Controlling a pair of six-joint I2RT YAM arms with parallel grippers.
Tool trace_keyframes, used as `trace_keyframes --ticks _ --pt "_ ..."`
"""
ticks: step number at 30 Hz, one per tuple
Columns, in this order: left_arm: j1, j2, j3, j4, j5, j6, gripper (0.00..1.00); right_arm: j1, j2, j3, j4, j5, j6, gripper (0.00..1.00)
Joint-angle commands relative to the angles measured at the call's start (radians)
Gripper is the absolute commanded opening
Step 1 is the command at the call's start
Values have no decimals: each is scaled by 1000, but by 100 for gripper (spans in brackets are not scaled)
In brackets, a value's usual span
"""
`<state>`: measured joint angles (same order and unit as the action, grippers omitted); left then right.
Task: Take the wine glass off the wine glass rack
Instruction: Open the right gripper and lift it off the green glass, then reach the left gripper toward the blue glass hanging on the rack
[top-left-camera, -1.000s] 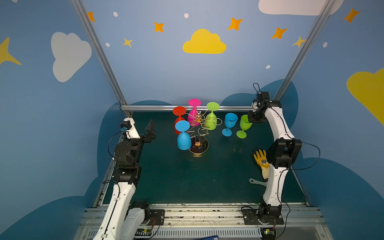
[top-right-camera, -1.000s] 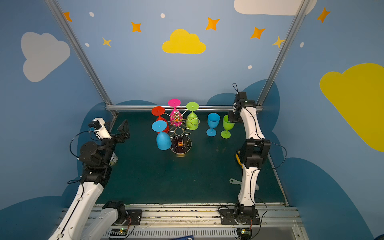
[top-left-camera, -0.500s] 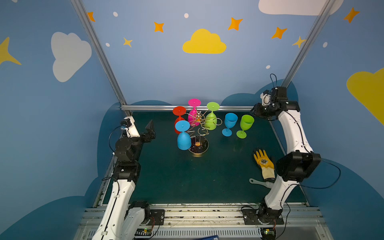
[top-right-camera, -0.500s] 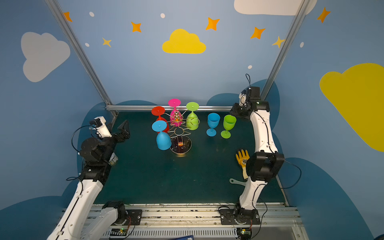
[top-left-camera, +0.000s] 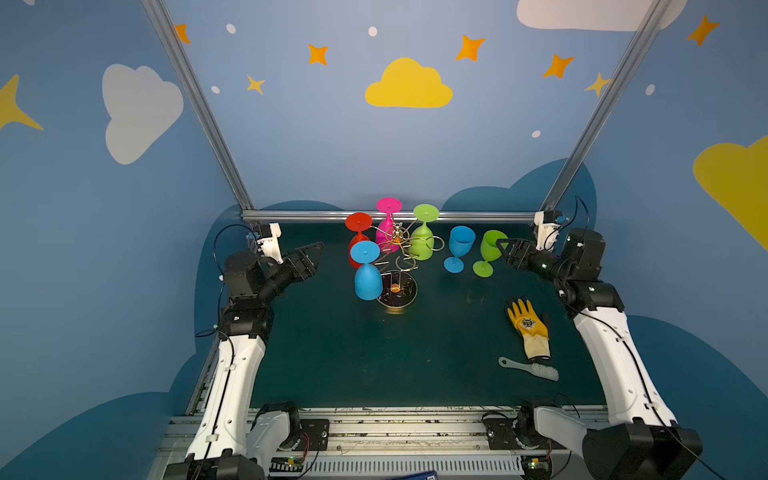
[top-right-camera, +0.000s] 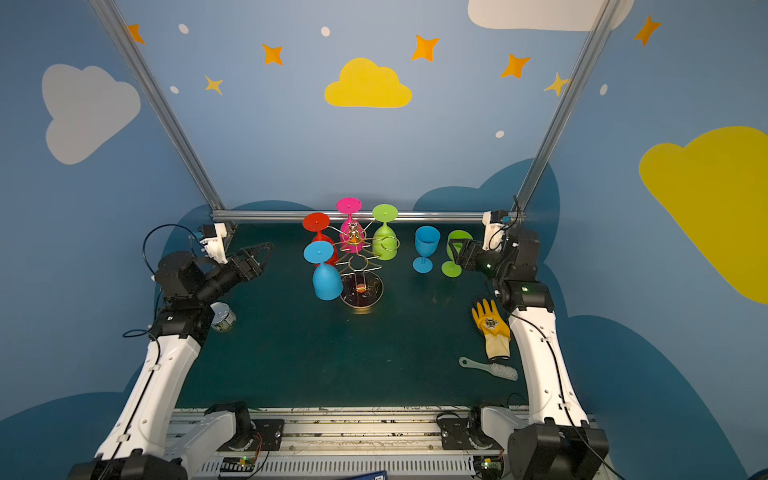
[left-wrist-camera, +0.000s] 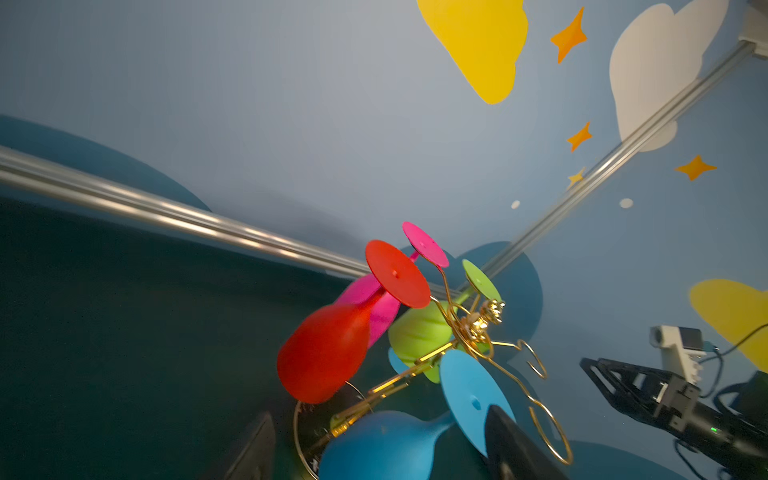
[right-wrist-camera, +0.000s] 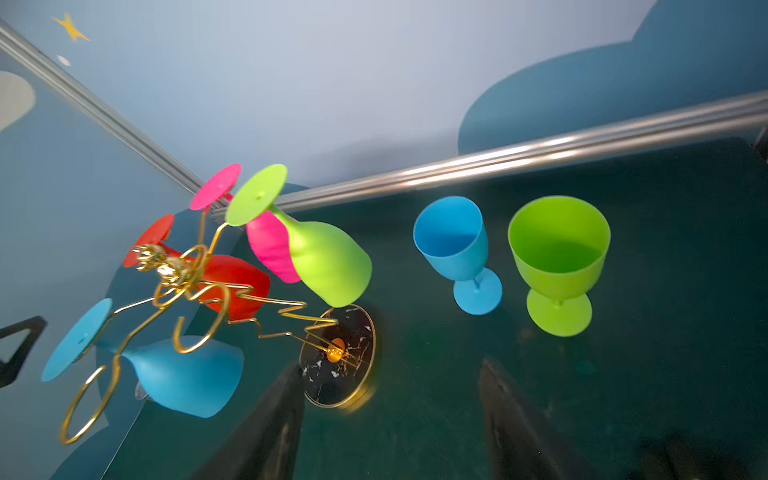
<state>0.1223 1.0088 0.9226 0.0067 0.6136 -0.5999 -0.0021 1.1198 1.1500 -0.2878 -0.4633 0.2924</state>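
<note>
The gold wire wine glass rack (top-left-camera: 400, 243) stands on its round dark base (top-left-camera: 405, 297) at mid-table. Hanging upside down on it are a blue wine glass (top-left-camera: 367, 280), a red one (top-left-camera: 358, 222), a pink one (top-left-camera: 387, 205) and a green one (top-left-camera: 424, 243). A blue glass (top-left-camera: 460, 246) and a green glass (top-left-camera: 489, 251) stand upright on the table to its right. My left gripper (top-left-camera: 316, 250) is open, left of the rack and pointed at the hanging blue glass (left-wrist-camera: 386, 444). My right gripper (top-left-camera: 506, 248) is open and empty, just right of the standing green glass (right-wrist-camera: 559, 257).
A yellow glove (top-left-camera: 528, 326) and a white brush (top-left-camera: 531, 369) lie at the front right. A tin can (top-right-camera: 223, 316) sits under the left arm. A metal rail (top-left-camera: 478, 216) runs along the table's back edge, with blue walls on three sides.
My right gripper has moved down beside the green glass standing on the table. The left gripper has narrowed a little.
</note>
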Motion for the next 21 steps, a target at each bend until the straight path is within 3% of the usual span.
trace_keyframes --ticks 1,9,13,21 --pt "4 29 33 -35 205 -79 72 11 -43 -56 96 -60 24 66" --pt "-50 120 25 34 349 -152 66 74 -87 -137 145 -81 36 66" --pt "-120 144 50 -13 308 -103 66 106 -92 -140 125 -79 22 68" --pt "-163 188 79 18 276 -127 64 137 -139 -162 113 -52 19 75"
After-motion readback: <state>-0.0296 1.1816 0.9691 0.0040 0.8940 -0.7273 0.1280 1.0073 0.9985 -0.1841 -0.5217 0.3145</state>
